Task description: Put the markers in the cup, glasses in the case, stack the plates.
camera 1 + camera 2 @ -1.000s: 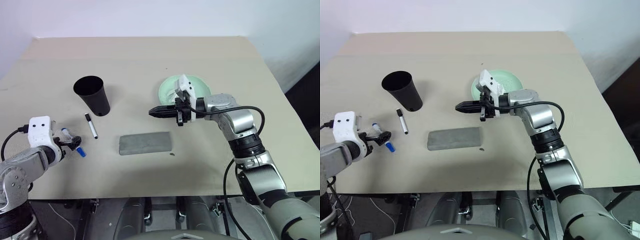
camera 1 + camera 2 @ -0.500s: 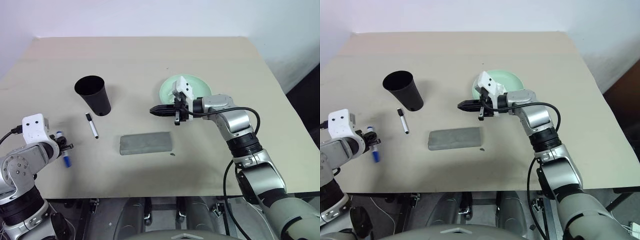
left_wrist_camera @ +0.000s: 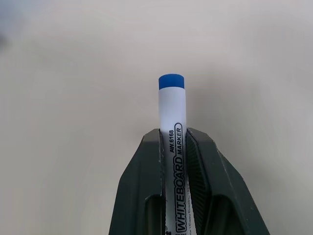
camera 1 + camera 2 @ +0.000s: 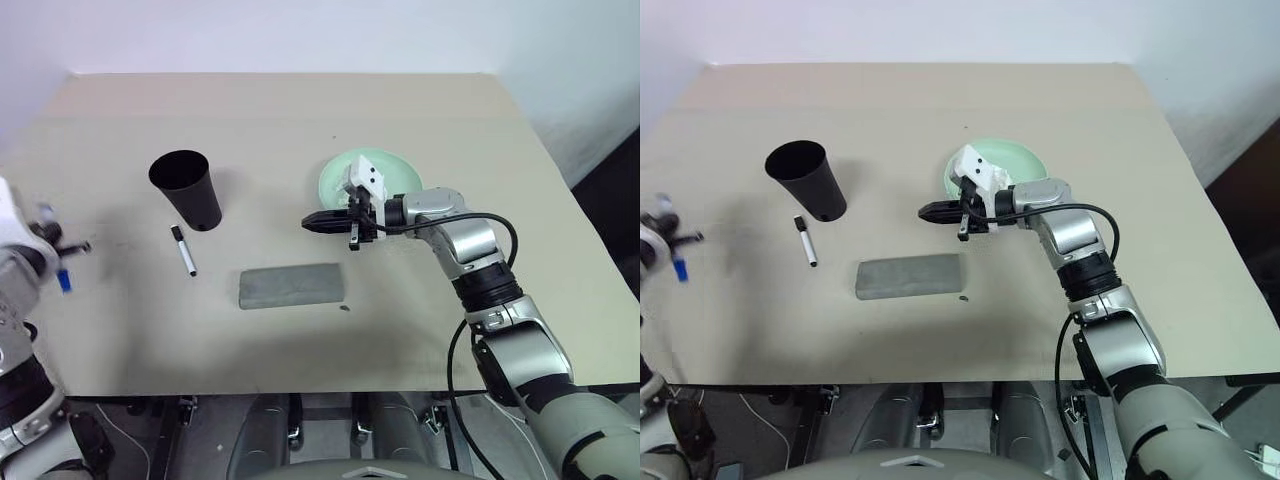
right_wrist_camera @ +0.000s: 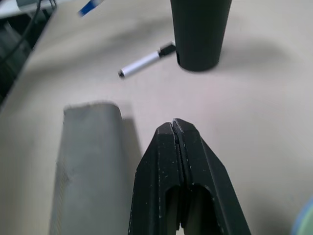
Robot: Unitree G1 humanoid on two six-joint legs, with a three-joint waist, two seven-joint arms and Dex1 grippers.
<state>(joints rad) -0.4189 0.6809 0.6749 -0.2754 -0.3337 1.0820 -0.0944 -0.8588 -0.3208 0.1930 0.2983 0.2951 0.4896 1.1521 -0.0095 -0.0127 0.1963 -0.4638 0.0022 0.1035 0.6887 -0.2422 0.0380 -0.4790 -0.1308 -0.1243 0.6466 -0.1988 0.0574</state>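
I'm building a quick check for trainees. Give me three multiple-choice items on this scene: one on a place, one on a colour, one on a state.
1. Where does the black-capped marker lie?
A. inside the cup
B. on the table beside the cup
C. on the grey case

2. What colour is the cap of the marker in the left gripper?
A. red
B. green
C. blue

3. How is the right gripper?
A. shut, empty
B. wide open
C. shut on a plate

Answers: B, it rests on the tabletop near the cup's base; C, the cap is blue; A, its fingers meet with nothing between.
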